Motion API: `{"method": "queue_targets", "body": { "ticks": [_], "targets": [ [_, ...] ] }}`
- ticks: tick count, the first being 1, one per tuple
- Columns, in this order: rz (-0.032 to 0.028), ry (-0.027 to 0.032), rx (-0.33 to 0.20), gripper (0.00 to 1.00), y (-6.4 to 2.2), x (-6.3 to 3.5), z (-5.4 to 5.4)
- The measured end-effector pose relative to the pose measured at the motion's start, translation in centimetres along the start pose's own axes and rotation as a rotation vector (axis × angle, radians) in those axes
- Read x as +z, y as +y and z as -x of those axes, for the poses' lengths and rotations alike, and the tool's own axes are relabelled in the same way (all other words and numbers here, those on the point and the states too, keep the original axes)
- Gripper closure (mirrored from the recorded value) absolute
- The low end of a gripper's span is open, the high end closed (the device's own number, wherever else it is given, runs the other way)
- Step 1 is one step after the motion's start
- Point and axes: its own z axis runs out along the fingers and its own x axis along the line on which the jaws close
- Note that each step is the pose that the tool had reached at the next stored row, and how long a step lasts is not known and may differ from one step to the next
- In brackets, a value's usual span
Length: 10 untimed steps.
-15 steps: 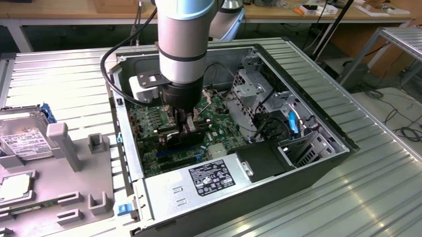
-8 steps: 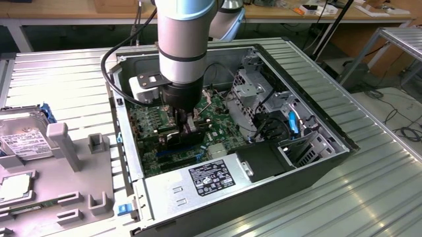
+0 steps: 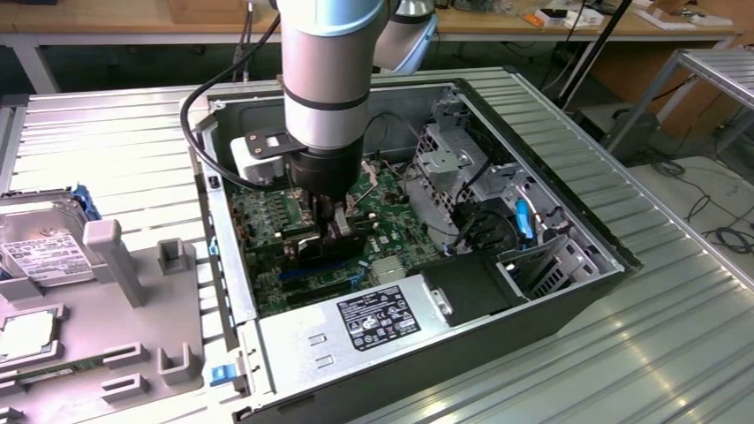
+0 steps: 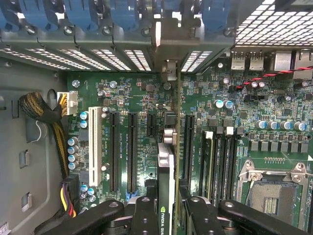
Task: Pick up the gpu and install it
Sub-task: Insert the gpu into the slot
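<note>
**Gripper point(image 4: 166, 213) fingers clamped on the gpu, right over the slots**

Black fingers point(image 4: 145, 215) fill the near edge of the wrist view, cut off by the frame, and they are closed on the gpu point(image 4: 166, 161) from both sides. We see the card edge-on here: a thin strip with a sliver of green board beside it and a logo partly showing between the pads. Its faces can't be seen from this angle. It stands upright among the long black slots point(image 4: 132, 147) of the motherboard point(image 4: 220, 93), its far end reaching towards the slotted rear wall of the case. Its lower edge is hidden by the card itself, so whether it touches a slot is impossible to say.

Over to the exterior view: the arm point(image 3: 330, 79) reaches straight down into the open computer case point(image 3: 554, 291), and the gripper point(image 3: 335, 231) sits low over the board. The gpu point(image 3: 342, 250) shows as a dark shape beneath it, partly covered by the fingers. On the exterior view's left, a hard drive point(image 3: 41, 256) lies outside the case, partly cropped.
</note>
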Motion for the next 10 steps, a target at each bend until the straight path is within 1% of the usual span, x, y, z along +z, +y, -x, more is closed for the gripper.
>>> {"method": "queue_targets", "body": {
  "ticks": [5,6,7,8,9,10],
  "targets": [
    [0.0000,0.0000,0.000,0.73,0.00,0.00,0.00],
    [-0.0004,-0.0016,0.000,0.72,0.02,0.06,0.02],
    [-0.0007,-0.0009,0.000,0.66,0.01,0.05,0.01],
    [0.0000,0.0000,0.000,0.66,0.01,0.00,0.00],
    [0.0000,0.0000,0.000,0.60,0.00,0.00,0.00],
    [0.0000,-0.0001,0.000,0.60,0.00,0.00,0.00]
  ]
}}
